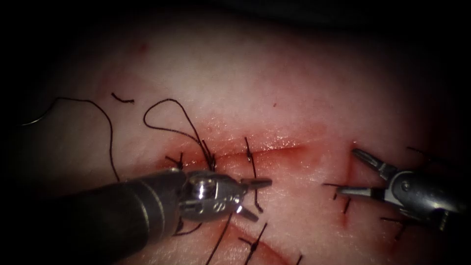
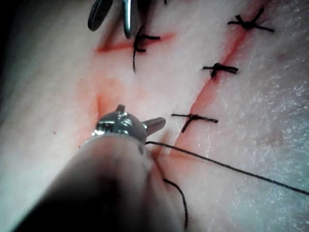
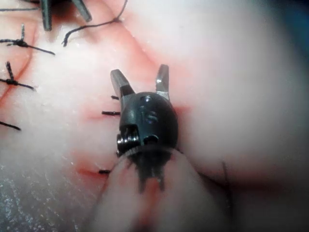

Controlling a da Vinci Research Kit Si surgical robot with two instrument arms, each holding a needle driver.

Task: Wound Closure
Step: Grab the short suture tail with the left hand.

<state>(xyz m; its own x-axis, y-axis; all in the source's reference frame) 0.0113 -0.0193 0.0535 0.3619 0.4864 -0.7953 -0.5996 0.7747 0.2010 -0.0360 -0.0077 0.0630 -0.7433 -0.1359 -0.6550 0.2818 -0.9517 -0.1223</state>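
Observation:
The tissue (image 1: 274, 88) has a cut (image 1: 279, 145) with a stitch (image 1: 250, 158) across it and a knot (image 1: 211, 160) at its left end. My left tool (image 1: 252, 198) hovers just below the cut with jaws open, holding nothing; it appears again (image 2: 141, 114), and the thread (image 2: 231, 166) runs out from beneath it. My right tool (image 1: 349, 172) is at the cut's right end, jaws open and empty, its fingers (image 3: 163, 77) spread over the tissue. The needle (image 1: 34, 119) lies free on the tissue at the far left. Thread (image 1: 105, 122) trails from it.
A loop of thread (image 1: 169, 102) lies above the cut's left end, and a short cut end (image 1: 122, 99) sits beside it. A second stitched cut (image 1: 255, 244) runs below the left tool. More stitches (image 1: 346, 196) lie under the right tool. Red fluid stains the cut's edges.

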